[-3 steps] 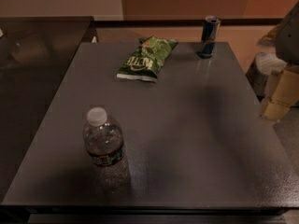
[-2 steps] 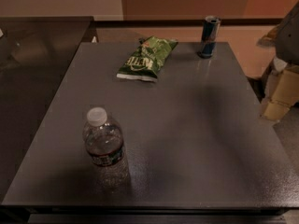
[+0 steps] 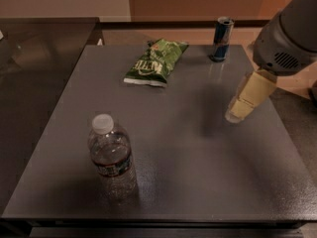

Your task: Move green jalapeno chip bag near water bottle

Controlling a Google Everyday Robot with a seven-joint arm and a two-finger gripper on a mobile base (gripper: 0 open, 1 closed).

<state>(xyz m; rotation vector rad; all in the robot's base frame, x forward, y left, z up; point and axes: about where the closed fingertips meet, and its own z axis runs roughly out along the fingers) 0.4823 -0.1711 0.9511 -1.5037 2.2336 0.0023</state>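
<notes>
The green jalapeno chip bag (image 3: 156, 62) lies flat on the dark table (image 3: 188, 148) at the far middle, its white lettering facing up. The water bottle (image 3: 111, 155) stands upright near the front left, clear with a white cap and a dark label band. My gripper (image 3: 243, 105) hangs over the right part of the table on a grey arm, with pale yellow fingers (image 3: 252, 94) pointing down and left. It is well to the right of the bag and holds nothing.
A slim blue-and-silver drink can (image 3: 222, 38) stands at the far right of the table, just behind my arm. A second dark counter (image 3: 34, 68) adjoins on the left. The floor (image 3: 299, 118) shows past the table's right edge.
My arm has swung in from the right edge over the table, toward the left. The bag, the bottle and the can have not moved.
</notes>
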